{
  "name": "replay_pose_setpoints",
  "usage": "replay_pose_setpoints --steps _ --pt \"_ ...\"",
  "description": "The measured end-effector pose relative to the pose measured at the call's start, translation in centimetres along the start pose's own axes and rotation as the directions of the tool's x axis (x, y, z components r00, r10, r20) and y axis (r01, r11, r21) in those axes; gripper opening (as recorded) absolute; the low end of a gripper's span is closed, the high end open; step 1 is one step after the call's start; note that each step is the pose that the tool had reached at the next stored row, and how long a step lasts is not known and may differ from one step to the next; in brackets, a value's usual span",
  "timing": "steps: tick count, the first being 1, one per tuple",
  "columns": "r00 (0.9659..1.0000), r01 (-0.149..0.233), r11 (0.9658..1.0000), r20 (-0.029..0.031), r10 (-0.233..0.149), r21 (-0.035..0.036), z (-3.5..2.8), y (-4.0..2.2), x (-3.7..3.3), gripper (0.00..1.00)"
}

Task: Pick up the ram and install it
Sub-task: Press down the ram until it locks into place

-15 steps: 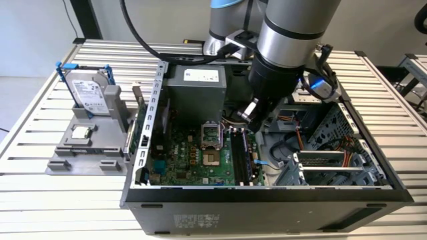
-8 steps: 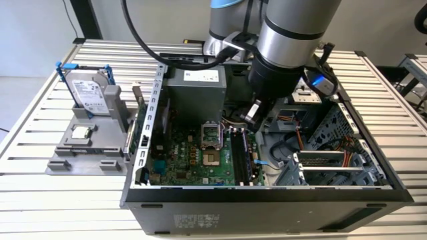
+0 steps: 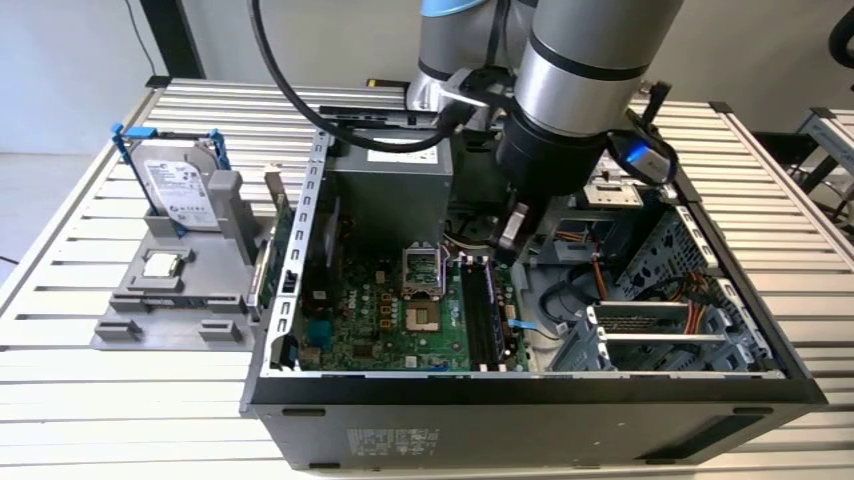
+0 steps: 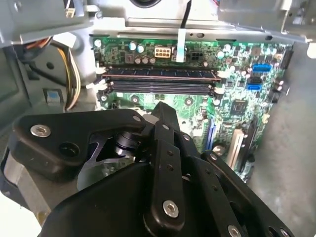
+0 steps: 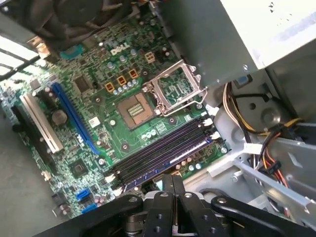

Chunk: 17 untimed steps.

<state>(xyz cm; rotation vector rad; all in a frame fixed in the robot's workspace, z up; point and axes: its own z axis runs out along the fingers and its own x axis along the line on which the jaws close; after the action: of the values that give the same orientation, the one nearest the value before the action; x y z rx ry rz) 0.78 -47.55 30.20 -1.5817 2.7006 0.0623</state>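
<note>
Black tool (image 5: 173,185), fingers pressed together, hovers above ram (image 5: 163,155) seated on motherboard (image 5: 98,111).

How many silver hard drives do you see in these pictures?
1. The hard drive stands upright in the grey holder at the exterior view's left, outside the computer case. More may sit hidden inside the case's bays.

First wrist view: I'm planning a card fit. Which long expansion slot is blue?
The blue slot, the one nearer the processor socket; the white slot beside it lies farther from it.
</note>
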Motion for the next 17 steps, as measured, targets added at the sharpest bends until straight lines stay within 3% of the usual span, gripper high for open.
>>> replay_pose_setpoints --steps 4,8,13,17 --pt "0.9975 0.071 0.9975 -0.0019 -0.071 -0.0022 0.05 0.0 0.0 0.0" --pt "0.9906 0.137 0.9906 -0.0035 -0.137 -0.0044 0.15 0.0 0.0 0.0" --pt "0.9759 0.218 0.9759 -0.0055 -0.218 -0.0066 0.23 -0.01 0.01 0.0" --pt "0.9603 0.279 0.9604 -0.0064 -0.279 -0.0079 0.27 -0.01 0.01 0.0"
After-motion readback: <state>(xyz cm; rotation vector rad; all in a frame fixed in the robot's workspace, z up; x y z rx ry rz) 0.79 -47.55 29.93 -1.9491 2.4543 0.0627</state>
